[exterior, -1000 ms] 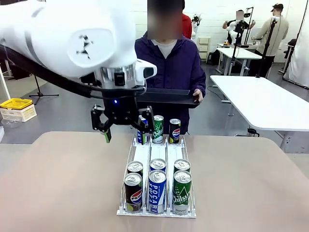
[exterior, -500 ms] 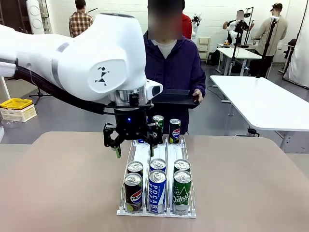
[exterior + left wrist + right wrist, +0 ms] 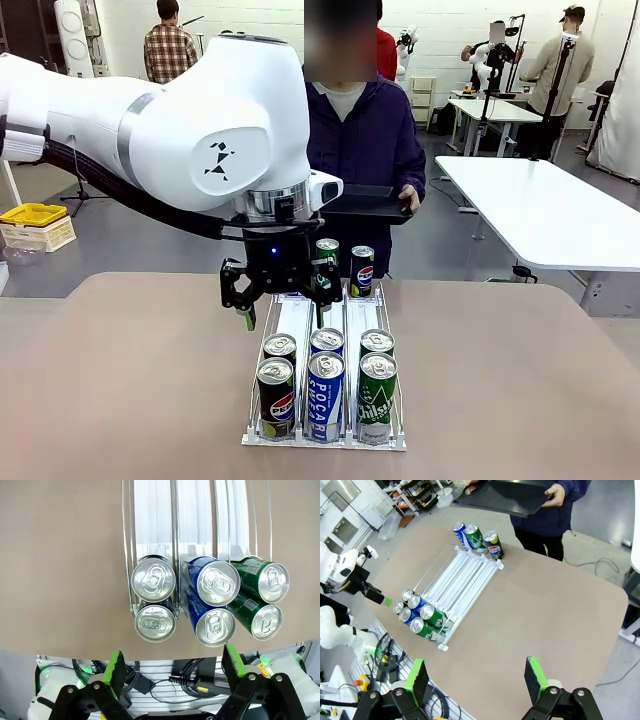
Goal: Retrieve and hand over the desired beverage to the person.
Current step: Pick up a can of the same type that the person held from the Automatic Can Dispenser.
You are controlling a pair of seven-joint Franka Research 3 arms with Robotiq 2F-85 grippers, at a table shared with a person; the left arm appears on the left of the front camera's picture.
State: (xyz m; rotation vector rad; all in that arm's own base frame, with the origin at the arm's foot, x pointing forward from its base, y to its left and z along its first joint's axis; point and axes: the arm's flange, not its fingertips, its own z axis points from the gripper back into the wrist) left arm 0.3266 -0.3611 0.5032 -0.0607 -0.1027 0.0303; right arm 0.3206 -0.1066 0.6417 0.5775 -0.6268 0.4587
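Note:
A white wire rack [image 3: 350, 318] holds beverage cans. At its near end stand a black Pepsi [image 3: 275, 398], a blue Pocari [image 3: 325, 395] and a green Chilsung [image 3: 376, 397], each with a like can behind it. A green can [image 3: 327, 254] and a Pepsi can [image 3: 362, 270] stand at the far end. My left gripper [image 3: 283, 296] hangs open above the rack's left lane. Its wrist view looks down on the black cans [image 3: 154, 578], blue cans [image 3: 217, 582] and green cans [image 3: 270, 582], with the open left gripper [image 3: 174, 667] touching nothing. The person [image 3: 352, 140] holds a black tray [image 3: 365, 203] at the far edge. My right gripper [image 3: 476, 677] is open, high above the table.
The tan table [image 3: 520, 380] has free room on both sides of the rack. In the right wrist view the rack [image 3: 462, 575] lies toward the table's left and the person's tray [image 3: 505, 495] is at the far edge. White tables [image 3: 540, 205] and other people stand behind.
My left arm has swung to the right and lowered, bringing its open gripper from left of the rack's far end to above the rack's lanes. The cans and the person have not moved.

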